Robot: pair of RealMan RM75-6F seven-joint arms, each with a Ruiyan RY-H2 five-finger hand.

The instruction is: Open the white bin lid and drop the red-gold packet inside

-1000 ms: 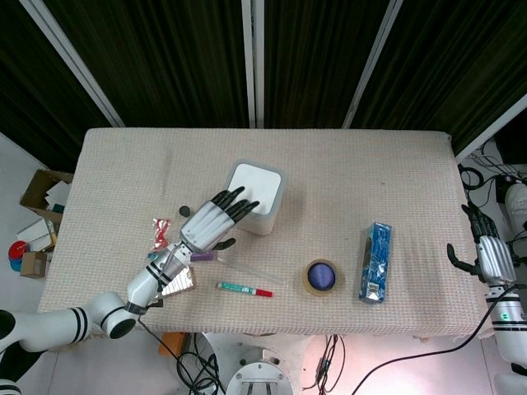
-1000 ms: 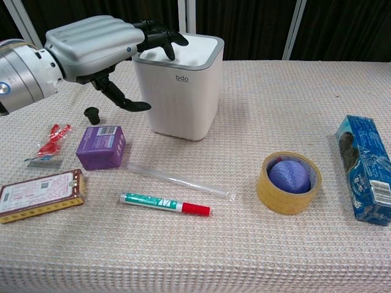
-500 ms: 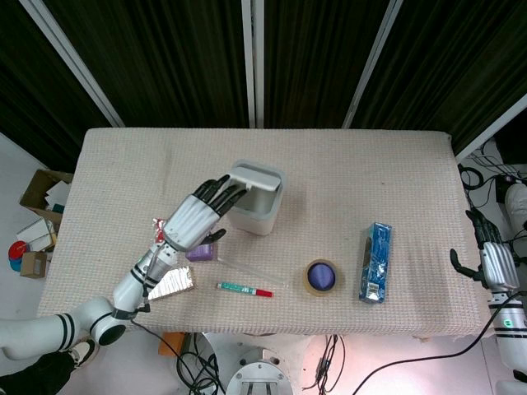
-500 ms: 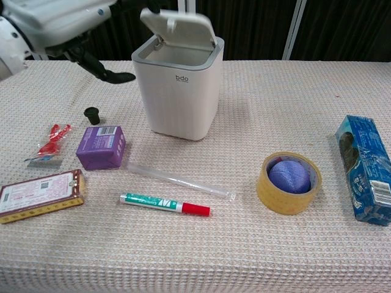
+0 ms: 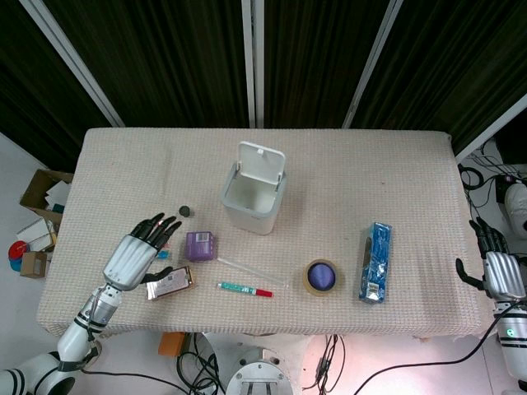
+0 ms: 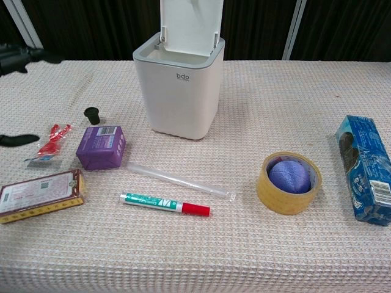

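The white bin (image 5: 251, 202) (image 6: 180, 91) stands mid-table with its lid (image 5: 262, 160) (image 6: 190, 21) swung upright and the inside exposed. The red-gold packet (image 5: 170, 282) (image 6: 40, 194) lies flat near the front left edge. My left hand (image 5: 136, 255) hovers just left of the packet with fingers spread, holding nothing; in the chest view only its dark fingertips (image 6: 18, 56) show at the left edge. My right hand (image 5: 496, 270) hangs off the table's right end, fingers apart and holding nothing.
A purple box (image 6: 101, 146), a red wrapper (image 6: 52, 141) and a black cap (image 6: 91, 114) lie left of the bin. In front are a clear tube (image 6: 180, 180) and a marker (image 6: 165, 203). A tape roll (image 6: 289, 181) and blue packet (image 6: 365, 168) sit right.
The lid went from closed to fully upright. My left hand pulled back from the bin's top to the front left, beside the packet. The right hand barely shifted.
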